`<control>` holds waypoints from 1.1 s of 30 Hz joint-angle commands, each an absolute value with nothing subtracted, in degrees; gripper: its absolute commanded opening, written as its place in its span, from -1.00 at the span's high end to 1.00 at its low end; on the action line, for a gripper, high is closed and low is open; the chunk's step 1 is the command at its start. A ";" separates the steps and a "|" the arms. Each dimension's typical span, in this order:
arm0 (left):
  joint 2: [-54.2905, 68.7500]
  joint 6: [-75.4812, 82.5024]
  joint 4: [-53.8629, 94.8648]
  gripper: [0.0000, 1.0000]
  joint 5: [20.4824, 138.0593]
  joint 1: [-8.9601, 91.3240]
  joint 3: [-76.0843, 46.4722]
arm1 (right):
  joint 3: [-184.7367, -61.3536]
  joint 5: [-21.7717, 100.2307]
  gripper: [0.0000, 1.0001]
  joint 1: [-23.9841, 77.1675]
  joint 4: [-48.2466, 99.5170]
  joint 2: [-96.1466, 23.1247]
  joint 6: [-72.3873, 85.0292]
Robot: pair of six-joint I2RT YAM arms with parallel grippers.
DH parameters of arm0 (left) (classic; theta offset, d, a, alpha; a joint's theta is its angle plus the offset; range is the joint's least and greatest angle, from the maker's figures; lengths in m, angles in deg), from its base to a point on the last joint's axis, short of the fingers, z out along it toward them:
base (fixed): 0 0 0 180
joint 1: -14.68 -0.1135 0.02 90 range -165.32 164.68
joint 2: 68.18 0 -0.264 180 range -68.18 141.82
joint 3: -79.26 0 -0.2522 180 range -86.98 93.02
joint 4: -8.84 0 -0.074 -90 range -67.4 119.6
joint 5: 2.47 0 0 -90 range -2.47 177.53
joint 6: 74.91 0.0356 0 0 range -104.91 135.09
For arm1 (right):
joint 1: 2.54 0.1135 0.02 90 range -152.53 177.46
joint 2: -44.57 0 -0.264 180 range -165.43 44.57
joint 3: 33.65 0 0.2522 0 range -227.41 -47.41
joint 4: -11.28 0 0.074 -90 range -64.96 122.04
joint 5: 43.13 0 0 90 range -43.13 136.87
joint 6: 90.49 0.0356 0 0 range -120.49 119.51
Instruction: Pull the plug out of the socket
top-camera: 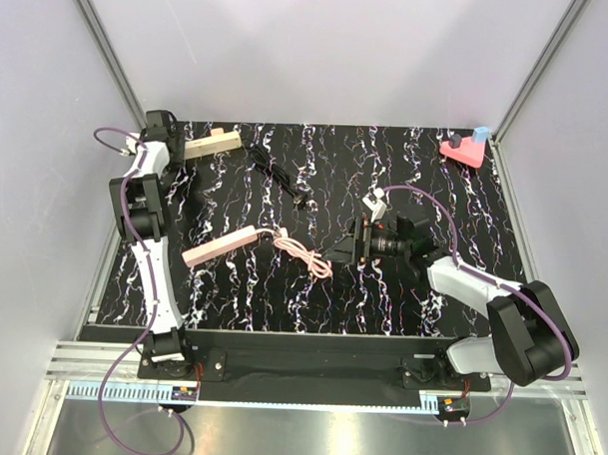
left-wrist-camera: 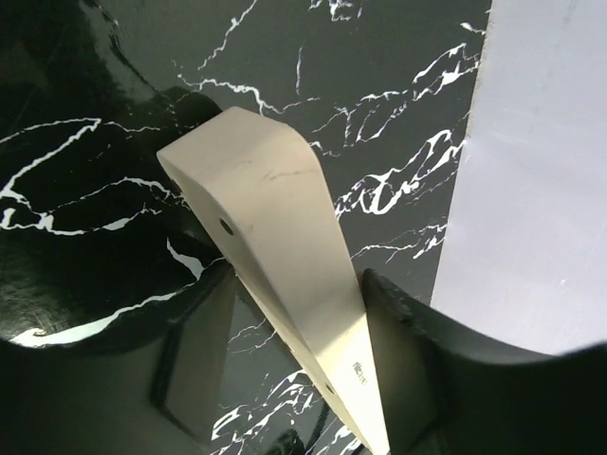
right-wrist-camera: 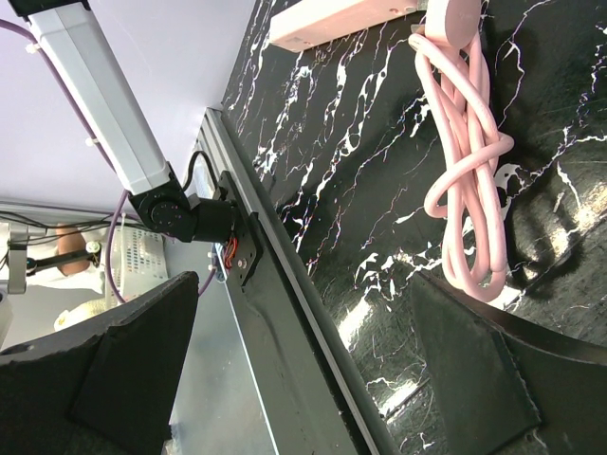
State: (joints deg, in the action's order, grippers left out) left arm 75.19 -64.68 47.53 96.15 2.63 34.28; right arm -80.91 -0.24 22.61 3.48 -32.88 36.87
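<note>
Cream-beige, the socket lies at the far left corner of the table, with a black cable trailing from its end toward the table's middle. The left gripper straddles the bar, one finger on each side; whether it is actually pinching, I cannot tell. Near the table's middle the right gripper hangs with jaws spread wide and empty, just beside a coiled pink cable.
</note>
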 commanded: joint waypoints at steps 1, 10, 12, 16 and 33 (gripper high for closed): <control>75.97 -62.96 48.71 -0.09 97.11 2.20 36.16 | -81.34 0.73 -0.99 23.04 1.57 -32.60 36.77; 70.97 -59.62 44.77 0.49 94.75 2.03 28.00 | -81.60 1.69 -0.99 23.04 3.16 -32.16 35.72; 68.94 -57.43 41.07 0.53 93.25 2.11 22.82 | -81.60 1.78 -1.00 23.13 3.16 -32.42 35.72; 62.54 -52.16 35.01 0.77 90.09 2.29 14.12 | -82.04 1.96 -0.99 23.13 3.33 -33.83 35.63; 40.11 -48.55 3.71 1.00 79.45 4.31 -36.87 | -85.55 12.06 -1.00 24.88 12.81 -36.91 27.19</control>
